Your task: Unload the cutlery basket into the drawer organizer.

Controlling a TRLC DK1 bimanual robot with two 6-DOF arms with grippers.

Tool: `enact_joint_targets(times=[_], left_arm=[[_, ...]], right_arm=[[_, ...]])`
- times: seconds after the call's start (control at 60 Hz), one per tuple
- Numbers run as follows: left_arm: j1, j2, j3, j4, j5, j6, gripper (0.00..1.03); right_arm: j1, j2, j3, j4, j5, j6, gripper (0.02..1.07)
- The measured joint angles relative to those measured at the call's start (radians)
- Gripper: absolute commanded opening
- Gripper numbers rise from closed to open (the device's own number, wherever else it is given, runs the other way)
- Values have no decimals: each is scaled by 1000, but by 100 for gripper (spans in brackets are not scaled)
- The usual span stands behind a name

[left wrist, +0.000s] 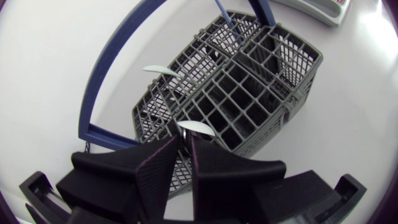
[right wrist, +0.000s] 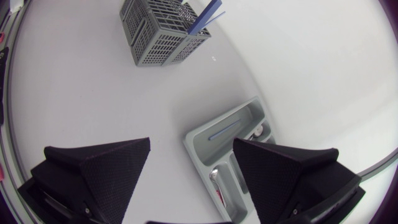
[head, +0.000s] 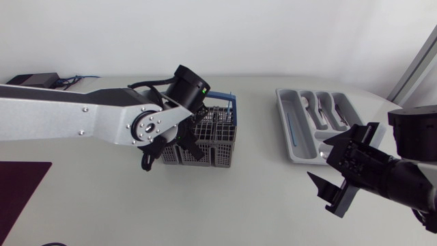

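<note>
The grey cutlery basket [head: 217, 140] with a blue handle [left wrist: 115, 68] stands near the table's middle. My left gripper [head: 179, 145] is down over its near-left compartment. In the left wrist view the left gripper [left wrist: 185, 142] has its fingers nearly together, pinching the silvery end of a utensil handle [left wrist: 198, 129] that sticks out of the basket [left wrist: 249, 93]. A second pale utensil end [left wrist: 160, 70] shows further in. The grey drawer organizer [head: 290, 147] lies to the right and holds several pieces of cutlery. My right gripper [head: 339, 174] hovers open and empty just in front of the organizer [right wrist: 202, 140].
A black box [head: 34, 80] with cables sits at the back left corner. A dark red mat [head: 17, 195] lies at the front left. Bare white table stretches between the basket [right wrist: 158, 31] and the organizer.
</note>
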Motion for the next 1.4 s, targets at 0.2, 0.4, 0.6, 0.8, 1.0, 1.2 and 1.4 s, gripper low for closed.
enact_joint_targets(times=[0.2,0.4,0.6,0.8,1.0,1.2,1.4], left_arm=[[0,7,0,4,-5,0,25],[1,7,0,15,-14,0,22],[-1,6,0,21,-24,0,22],[-28,-15,-24,37,-74,0,22],[-62,-55,-48,60,-131,1,22],[-97,-87,-68,108,-210,16,22],[-124,-113,-100,180,-282,70,22]], right_arm=[[0,-2,0,0,0,0,98],[0,-12,0,-3,0,0,98],[0,-21,0,-22,0,0,98],[16,-24,0,-26,0,0,98],[40,-25,0,-30,7,8,98],[67,-33,0,-49,23,23,98],[85,-45,0,-60,29,30,98]])
